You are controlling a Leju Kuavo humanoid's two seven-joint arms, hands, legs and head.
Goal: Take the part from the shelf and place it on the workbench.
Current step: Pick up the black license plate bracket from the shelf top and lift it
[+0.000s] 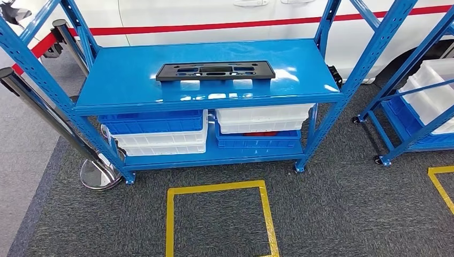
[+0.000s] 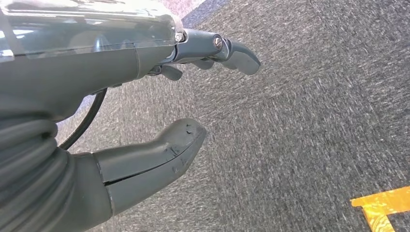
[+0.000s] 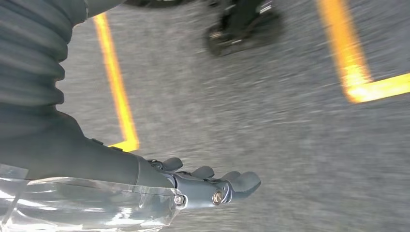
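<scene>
1. The part [image 1: 216, 70], a flat black plastic panel with cut-outs, lies flat on the top board of the blue shelf [image 1: 134, 80], roughly in the middle and a little toward the back edge. Nothing touches it.
2. On the shelf's lower board sit stacked bins: a blue bin [image 1: 152, 122] over white bins [image 1: 160, 143] on the left, a white bin [image 1: 262, 118] over a blue one [image 1: 257, 140] on the right.
3. The left hand [image 2: 183, 96] hangs over grey carpet [image 2: 314, 96]. Its fingers [image 2: 232, 50] are stretched out and the thumb [image 2: 164, 150] stands well apart from them; it has hold of nothing.
4. The right hand [image 3: 203, 181] also hangs above the carpet, fingers [image 3: 241, 182] extended and only lightly bent, with nothing in them. That picture is blurred, so finer detail is hard to make out.
5. A yellow tape square [image 1: 217, 187] is marked on the carpet just in front of the shelf, and a corner of another tape mark [image 1: 441, 182] lies off to the right.
6. A second blue rack on castors [image 1: 407, 107] stands to the right, holding white bins [image 1: 433, 91].
7. Behind the shelf is a white car body with a red barrier belt stretched in front of it. At the left, a chrome post [image 1: 99, 174] stands on a round base by the shelf's corner.
</scene>
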